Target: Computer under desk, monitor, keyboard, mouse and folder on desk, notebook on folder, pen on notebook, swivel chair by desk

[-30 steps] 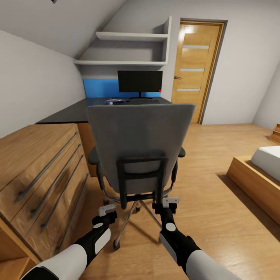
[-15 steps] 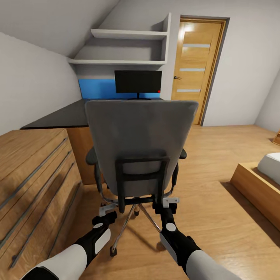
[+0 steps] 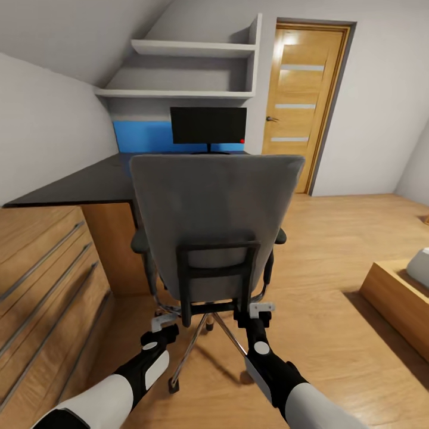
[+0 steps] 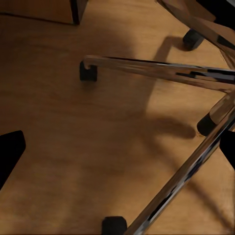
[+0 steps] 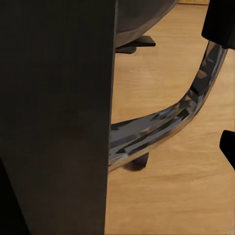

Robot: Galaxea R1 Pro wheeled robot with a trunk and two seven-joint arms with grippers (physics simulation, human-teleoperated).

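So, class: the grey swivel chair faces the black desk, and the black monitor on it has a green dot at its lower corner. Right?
Not quite. The dot on the black monitor is red, as the head view shows. The rest holds: the grey swivel chair faces the black desk, where the monitor stands.

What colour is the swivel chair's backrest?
Grey, on a black frame; the swivel chair shows best in the head view.

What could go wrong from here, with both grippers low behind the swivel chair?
The swivel chair rolls on castors, so an off-centre push could spin it or drive it into the desk. The left gripper and right gripper sit close to the chrome base and might snag its legs.
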